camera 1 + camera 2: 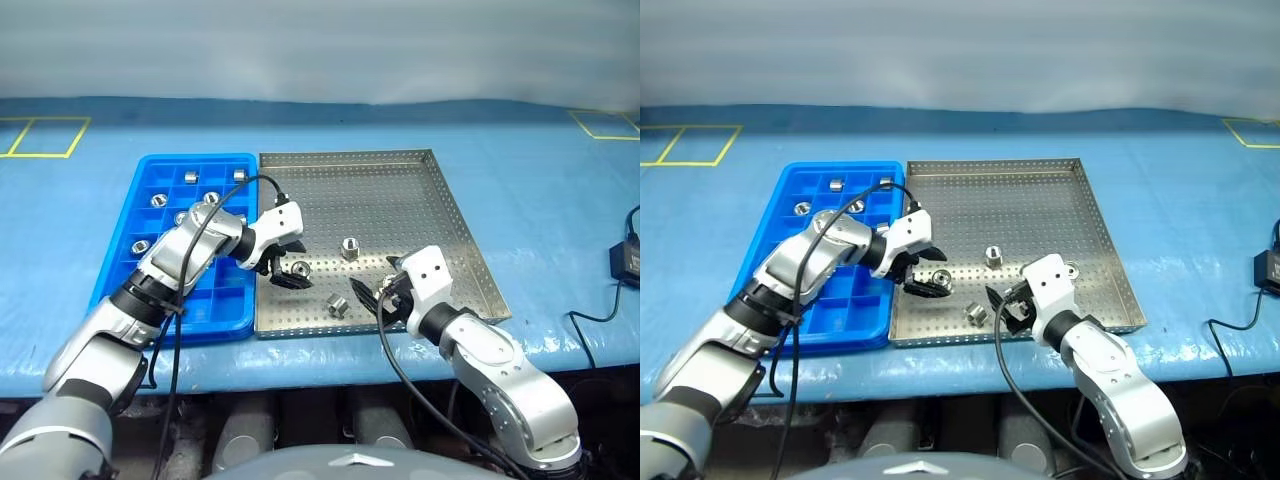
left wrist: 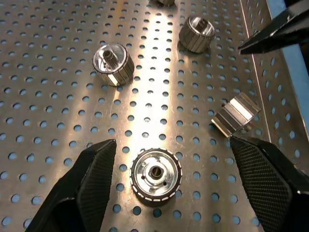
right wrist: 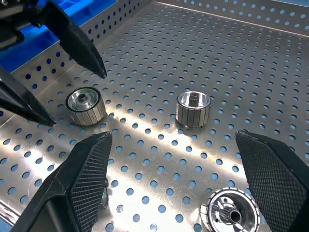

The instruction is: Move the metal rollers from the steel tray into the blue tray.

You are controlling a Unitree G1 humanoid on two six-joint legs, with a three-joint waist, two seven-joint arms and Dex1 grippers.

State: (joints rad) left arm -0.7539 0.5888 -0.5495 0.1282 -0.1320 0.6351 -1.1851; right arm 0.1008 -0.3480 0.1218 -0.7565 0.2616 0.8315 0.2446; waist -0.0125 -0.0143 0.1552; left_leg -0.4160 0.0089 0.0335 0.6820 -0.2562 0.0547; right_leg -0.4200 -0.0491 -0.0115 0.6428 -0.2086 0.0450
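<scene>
Metal rollers (image 1: 300,270), small shiny silver cylinders with a central hole: five sit loose on the perforated silver steel tray (image 1: 400,190), centre of the left eye frame. One is at the left gripper (image 1: 283,270) fingertips, one up-right of it mid-tray, one lower near the tray's front edge, two by the right gripper. Several more already sit in compartments of the bright blue plastic grid tray (image 1: 150,180), left of the steel tray and touching it.

Left eye view: left gripper reaches over the steel tray's left edge, jaws spread wide around that roller, nothing held. Right gripper (image 1: 385,297) at lower centre-right over the tray's front part, jaws wide apart and empty.

Left wrist view: roller lies end-up between the two black fingers (image 2: 91,179), clear of both. Four more rollers beyond it; one on its side near the tray rim.

Right wrist view: fingers (image 3: 89,169) apart, roller low between them, probably not touching. Left gripper's finger tips straddle the far roller.
</scene>
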